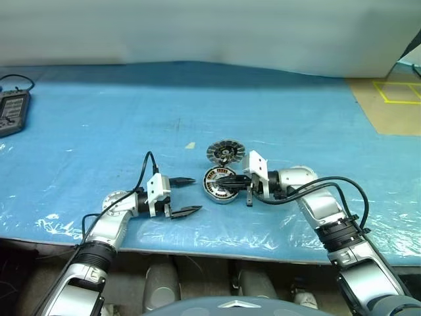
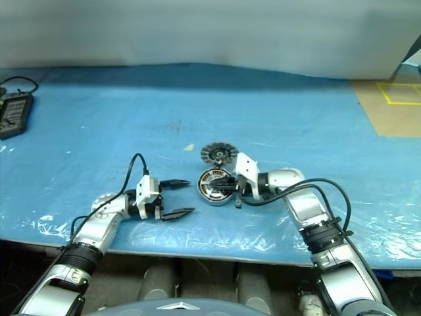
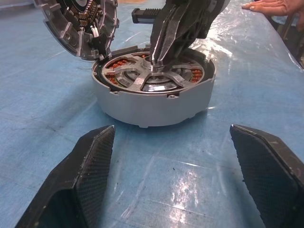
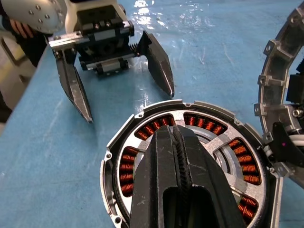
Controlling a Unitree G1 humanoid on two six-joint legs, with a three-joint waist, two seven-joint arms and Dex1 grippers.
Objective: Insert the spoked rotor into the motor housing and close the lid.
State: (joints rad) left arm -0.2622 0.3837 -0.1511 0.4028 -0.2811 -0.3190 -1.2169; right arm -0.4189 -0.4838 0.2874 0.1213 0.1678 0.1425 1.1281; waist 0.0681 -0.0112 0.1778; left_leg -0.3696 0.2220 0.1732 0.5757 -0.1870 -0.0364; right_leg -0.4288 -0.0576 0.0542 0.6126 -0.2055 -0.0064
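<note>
The motor housing (image 1: 212, 191) lies on the blue sheet, its copper windings showing. The spoked rotor (image 3: 135, 78) sits inside it, silver spokes up. My right gripper (image 1: 221, 182) is shut with nothing between its fingers, and its tip rests on the rotor's hub (image 3: 154, 66). The lid (image 1: 223, 153), ribbed face showing, stands tilted against the housing's far edge (image 3: 78, 23). My left gripper (image 1: 196, 194) hangs open just left of the housing, pointing at it, a short gap away and touching nothing.
A black device with a cable (image 1: 12, 112) lies at the far left of the blue sheet (image 1: 99, 131). A tan surface with yellow tape (image 1: 395, 99) borders the sheet at the right. A person's hand (image 3: 266, 5) rests on the table beyond the housing.
</note>
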